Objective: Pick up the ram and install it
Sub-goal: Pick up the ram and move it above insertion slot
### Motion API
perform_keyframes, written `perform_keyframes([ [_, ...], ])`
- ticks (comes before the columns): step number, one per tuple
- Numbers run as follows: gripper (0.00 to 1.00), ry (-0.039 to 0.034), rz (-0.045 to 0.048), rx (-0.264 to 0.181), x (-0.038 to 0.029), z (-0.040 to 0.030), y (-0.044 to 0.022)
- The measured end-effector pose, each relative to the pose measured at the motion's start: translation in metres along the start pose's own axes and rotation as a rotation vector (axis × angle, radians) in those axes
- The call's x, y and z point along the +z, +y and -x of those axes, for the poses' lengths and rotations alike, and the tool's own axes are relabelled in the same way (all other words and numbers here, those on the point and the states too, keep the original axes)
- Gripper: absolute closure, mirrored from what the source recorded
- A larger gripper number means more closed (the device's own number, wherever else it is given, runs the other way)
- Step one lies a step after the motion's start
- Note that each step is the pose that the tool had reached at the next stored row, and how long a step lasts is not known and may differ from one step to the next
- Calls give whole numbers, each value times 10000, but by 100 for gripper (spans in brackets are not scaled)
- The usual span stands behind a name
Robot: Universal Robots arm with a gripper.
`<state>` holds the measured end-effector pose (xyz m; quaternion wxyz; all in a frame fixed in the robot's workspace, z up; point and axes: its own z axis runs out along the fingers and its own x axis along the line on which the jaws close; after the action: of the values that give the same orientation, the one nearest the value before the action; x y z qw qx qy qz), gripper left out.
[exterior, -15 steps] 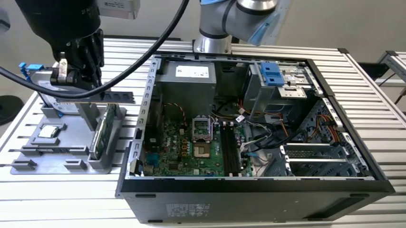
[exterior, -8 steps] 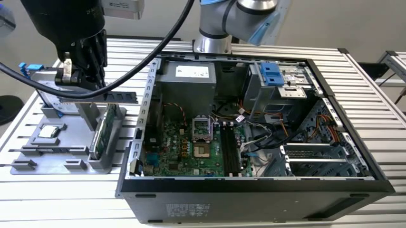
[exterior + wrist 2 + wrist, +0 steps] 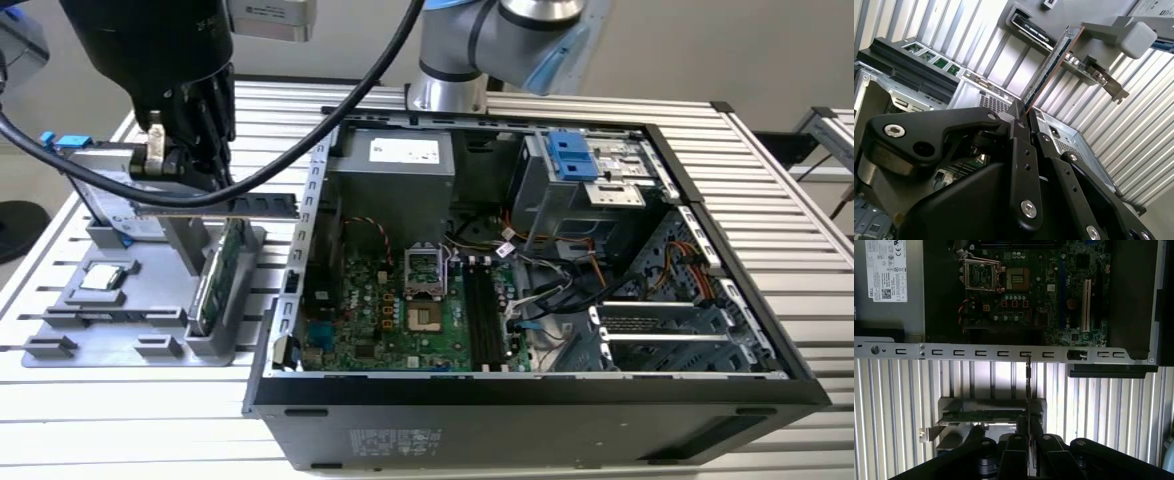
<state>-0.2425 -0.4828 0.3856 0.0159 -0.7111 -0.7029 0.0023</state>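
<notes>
End effector (image 3: 178,172) with ram (image 3: 238,204) above grey fixture (image 3: 67,315), beside open case (image 3: 534,400)

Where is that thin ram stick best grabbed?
The ram is a thin flat stick, so pinch its two broad faces, coming in edge-on along its plane. The gripper is shut on it that way, most of the stick left free.

Exterior view: even, bright light; soft shadows inside the computer case (image 3: 534,420). First wrist view: case dim, glare on slatted table (image 3: 904,410).
</notes>
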Motion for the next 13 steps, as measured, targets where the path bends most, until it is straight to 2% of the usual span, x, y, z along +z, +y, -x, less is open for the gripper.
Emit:
perform_keyframes([
  [13, 100, 1, 0, 0, -2, -1, 102],
])
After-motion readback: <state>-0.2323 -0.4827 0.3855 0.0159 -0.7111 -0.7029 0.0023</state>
